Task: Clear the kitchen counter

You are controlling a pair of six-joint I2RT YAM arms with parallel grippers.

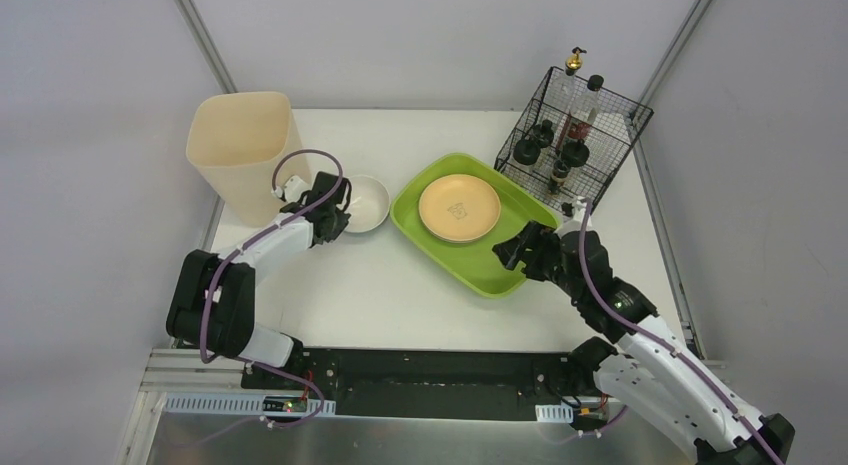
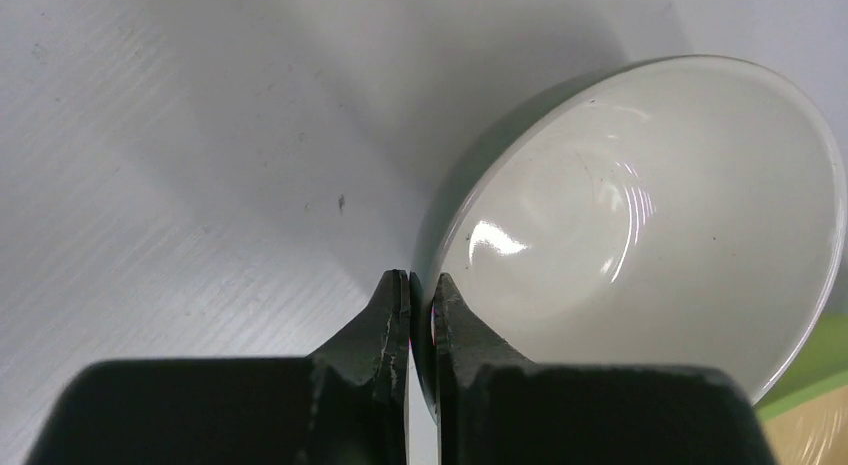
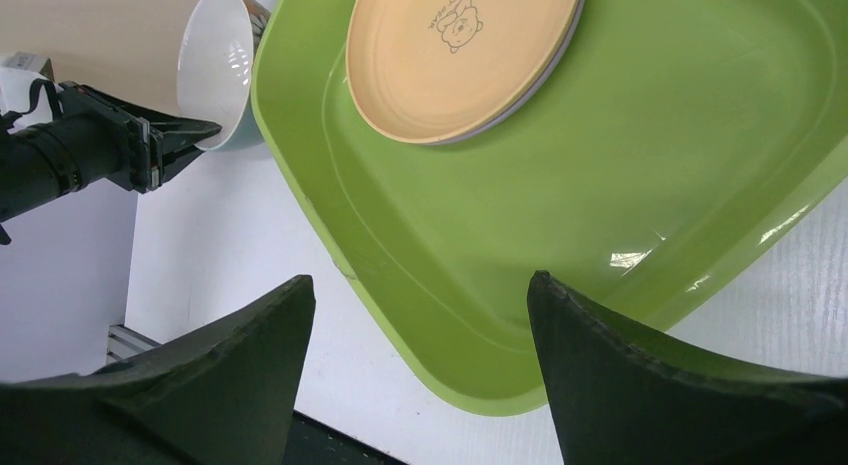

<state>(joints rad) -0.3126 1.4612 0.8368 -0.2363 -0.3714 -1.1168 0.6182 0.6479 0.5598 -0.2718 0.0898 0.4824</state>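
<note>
Left hand (image 2: 420, 285) was pinched shut on the near rim of the white bowl (image 2: 640, 225), which sat on the counter (image 1: 380, 295) just beside the green tray (image 1: 500, 270). Right hand (image 3: 420, 280) hung wide open, empty. Next, I'd guess: lift the bowl over the tray's edge.

Setting: robotics lab cell, staged as kitchen. Evidence: plain grey panels (image 1: 100, 85) on metal framing (image 1: 203, 35) around white tabletop (image 1: 380, 295); cable duct (image 1: 230, 403), bottom left. Props: wire bottle rack (image 1: 575, 135), upper right; green tray (image 1: 480, 270), centre.
</note>
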